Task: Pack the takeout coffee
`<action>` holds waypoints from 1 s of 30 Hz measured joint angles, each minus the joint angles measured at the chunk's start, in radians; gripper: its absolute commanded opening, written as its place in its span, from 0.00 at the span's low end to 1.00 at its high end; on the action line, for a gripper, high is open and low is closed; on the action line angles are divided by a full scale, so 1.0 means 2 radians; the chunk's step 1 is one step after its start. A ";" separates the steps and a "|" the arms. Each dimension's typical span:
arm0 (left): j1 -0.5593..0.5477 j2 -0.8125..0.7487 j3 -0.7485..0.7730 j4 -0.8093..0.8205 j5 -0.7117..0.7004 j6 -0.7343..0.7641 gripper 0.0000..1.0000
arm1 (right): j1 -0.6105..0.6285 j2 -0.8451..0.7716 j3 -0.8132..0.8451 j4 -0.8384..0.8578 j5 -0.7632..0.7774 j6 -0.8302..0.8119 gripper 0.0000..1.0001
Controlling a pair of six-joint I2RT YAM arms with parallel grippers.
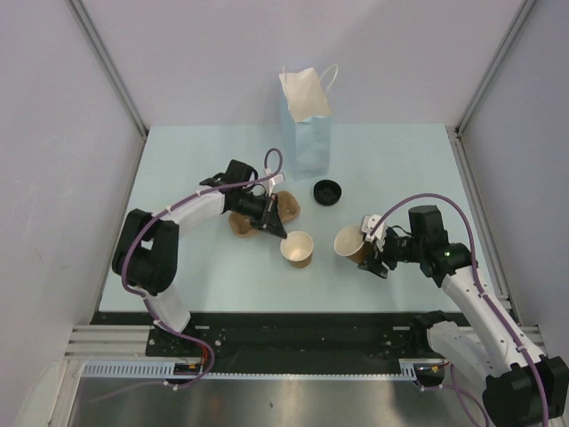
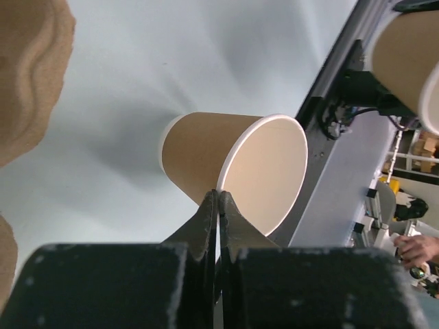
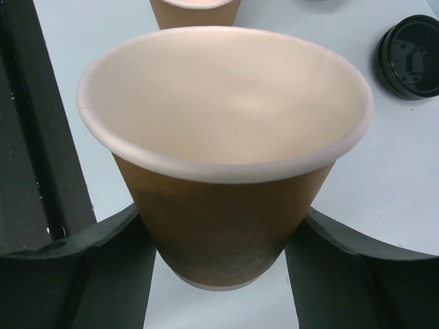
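Note:
Two tan kraft-paper cups, cream inside, stand open without lids. My left gripper (image 1: 280, 229) is shut, its jaws empty, just by the rim of the left cup (image 1: 298, 249); in the left wrist view the shut fingertips are in front of that cup's (image 2: 206, 154) white rim. My right gripper (image 1: 369, 247) holds the body of the right cup (image 1: 349, 242), which tilts a little to the left; in the right wrist view the gripper (image 3: 221, 219) has a finger pressed on each side of the cup (image 3: 219, 103). The black round lid (image 1: 327, 191) lies alone on the table, also seen in the right wrist view (image 3: 410, 56).
The tall light-blue paper bag (image 1: 305, 124) with white handles stands open at the back centre. The brown moulded-pulp carrier (image 1: 238, 222) lies under my left wrist, also in the left wrist view (image 2: 27, 75). The table's black front rail (image 1: 293, 325) lies near.

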 measured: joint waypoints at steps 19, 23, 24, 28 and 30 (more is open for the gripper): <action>0.007 -0.044 -0.009 -0.022 -0.020 0.013 0.68 | 0.014 0.010 0.018 0.014 0.000 0.019 0.64; 0.010 -0.087 0.008 -0.016 -0.003 -0.002 0.73 | 0.024 0.010 0.028 0.023 0.000 0.032 0.64; 0.009 -0.094 0.017 -0.010 0.006 -0.013 0.73 | 0.027 0.010 0.029 0.026 0.000 0.036 0.64; -0.006 -0.099 0.043 0.035 0.041 -0.064 0.73 | 0.037 0.010 0.032 0.040 0.001 0.050 0.65; -0.018 -0.099 0.046 0.051 0.052 -0.083 0.73 | 0.041 0.010 0.033 0.047 0.002 0.056 0.65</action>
